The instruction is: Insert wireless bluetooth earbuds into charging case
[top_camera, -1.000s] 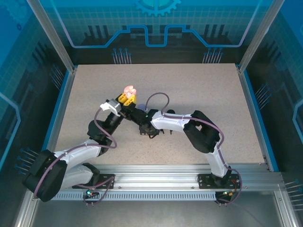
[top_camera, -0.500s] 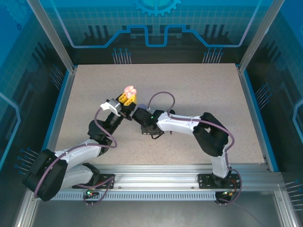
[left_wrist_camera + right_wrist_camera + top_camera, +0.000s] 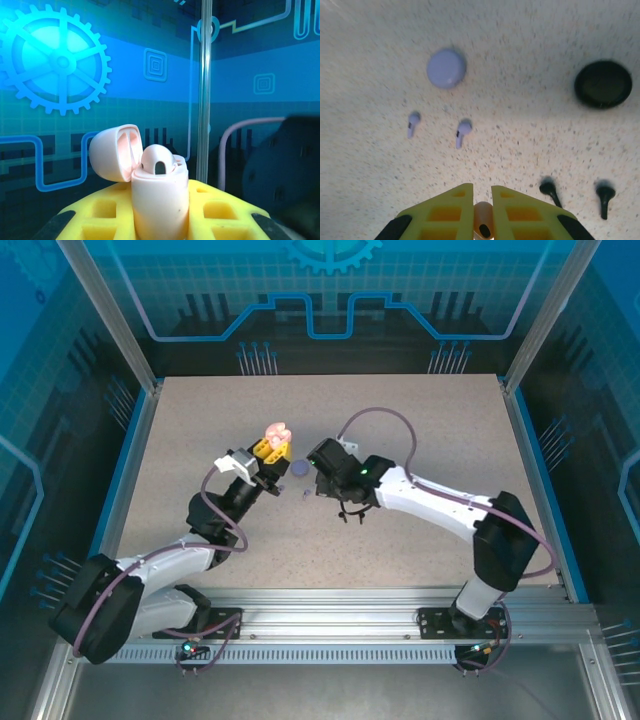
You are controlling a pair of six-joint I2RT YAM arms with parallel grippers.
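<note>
- The left gripper [image 3: 271, 449] is clamped on the pink case [image 3: 275, 429]. It holds the case off the table [image 3: 420, 420], just up and left of the lavender case [image 3: 300, 469] as seen from above.
- In the left wrist view, the pink case [image 3: 160, 197] stands upright between the yellow fingers [image 3: 220, 212], with its lid swung open to the left. A rounded pink piece with a dark slot sits in its mouth. I cannot tell whether that piece is a bud.
- The right gripper [image 3: 481, 190] is nearly closed, pinching a pink bud [image 3: 482, 222] between its yellow fingers. It hangs over the table on the near side of the lavender case [image 3: 446, 68] in its own wrist view.
- The lavender case lies flat on the table.
- Two lavender buds [image 3: 462, 132] lie on the table between the lavender case and the right gripper. They are apart from each other, with their stems pointing toward the gripper.
- In that view, the black case [image 3: 603, 84] lies on the table well to the right of the lavender case.
- Two black buds [image 3: 549, 189] lie apart from each other, farther from the lavender case. They are down and to the right of it, beside the right gripper's fingers.
</note>
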